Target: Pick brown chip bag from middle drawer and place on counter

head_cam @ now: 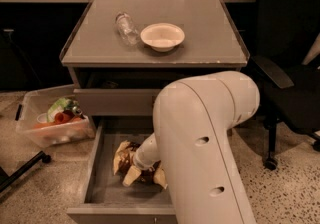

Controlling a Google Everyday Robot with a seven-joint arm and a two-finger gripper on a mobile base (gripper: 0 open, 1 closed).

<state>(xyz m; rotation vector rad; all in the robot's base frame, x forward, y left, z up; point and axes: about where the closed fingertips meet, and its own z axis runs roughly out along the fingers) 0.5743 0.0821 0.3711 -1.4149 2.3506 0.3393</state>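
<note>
The brown chip bag [123,155] lies on the floor of the open middle drawer [106,188], crumpled, with its cream ends showing. My gripper [136,169] reaches down into the drawer and sits right on the bag's middle. My white arm covers the right half of the drawer and part of the bag. The counter [205,33] is the grey top of the cabinet above.
A white bowl [162,36] and a clear bottle [126,28] on its side lie near the counter's middle. The shut upper drawer front [112,102] overhangs the open drawer. A clear bin [52,120] of items stands on the floor at left, an office chair [292,68] at right.
</note>
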